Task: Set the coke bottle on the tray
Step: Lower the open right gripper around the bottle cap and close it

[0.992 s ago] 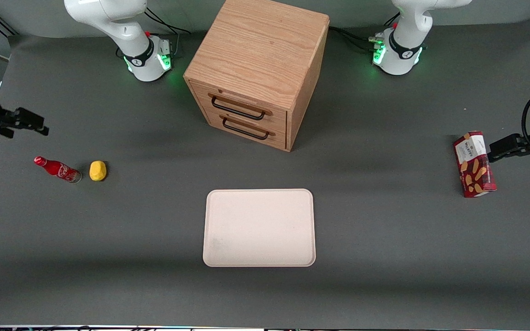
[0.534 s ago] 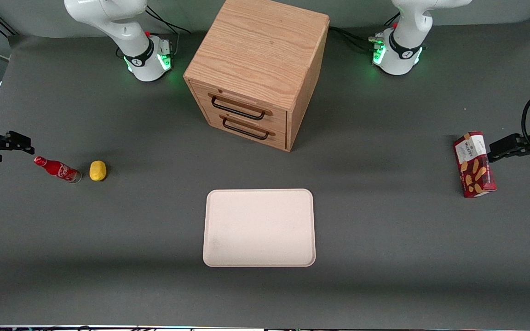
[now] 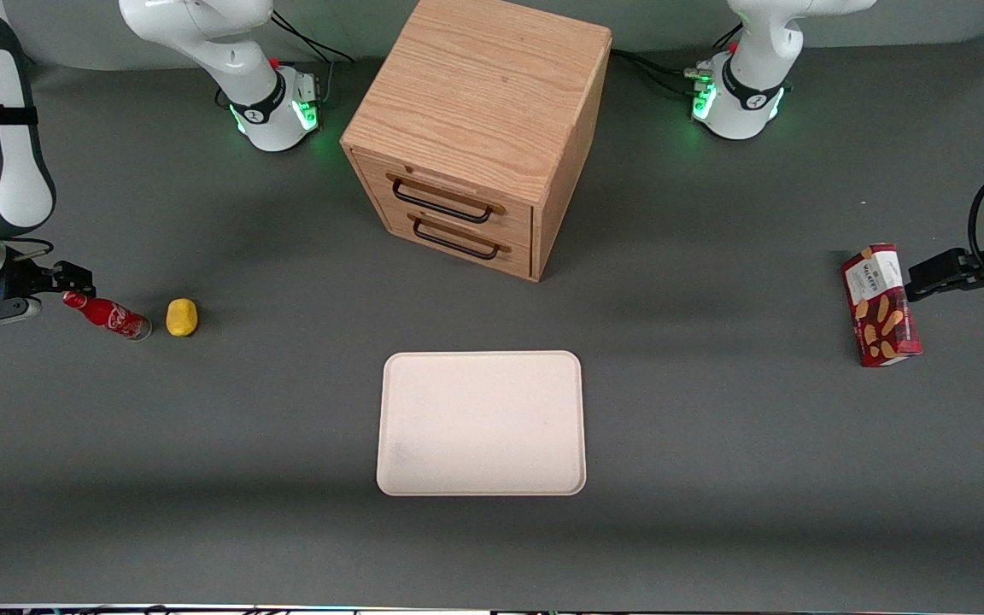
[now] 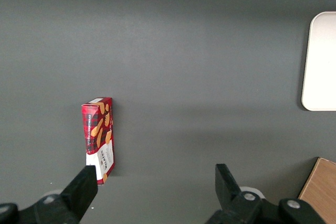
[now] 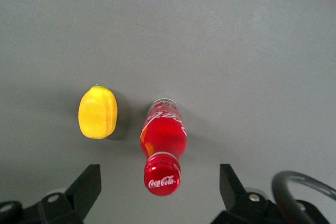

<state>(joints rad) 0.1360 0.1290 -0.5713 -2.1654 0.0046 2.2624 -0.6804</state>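
A: Seen from directly above: coke bottle [image 5: 163, 145], lying on its side on the grey bench [image 5: 252, 40], red cap with white script facing the lens.

B: Confirmed. Gripper [image 5: 160, 192] over the bottle, fingers [image 5: 86, 184] spread wide, one to each side of the cap, touching nothing.

A: Also noted: yellow lemon-like fruit [image 5: 97, 113] just beside the bottle, apart from it, resting on the bench.

B: Logged. Black cable loop [image 5: 304, 192] at frame edge.

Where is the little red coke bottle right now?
The small slim red coke bottle lies on its side on the grey table toward the working arm's end, beside the yellow lemon, apart from the cream-white tray. The open gripper hovers above its cap.
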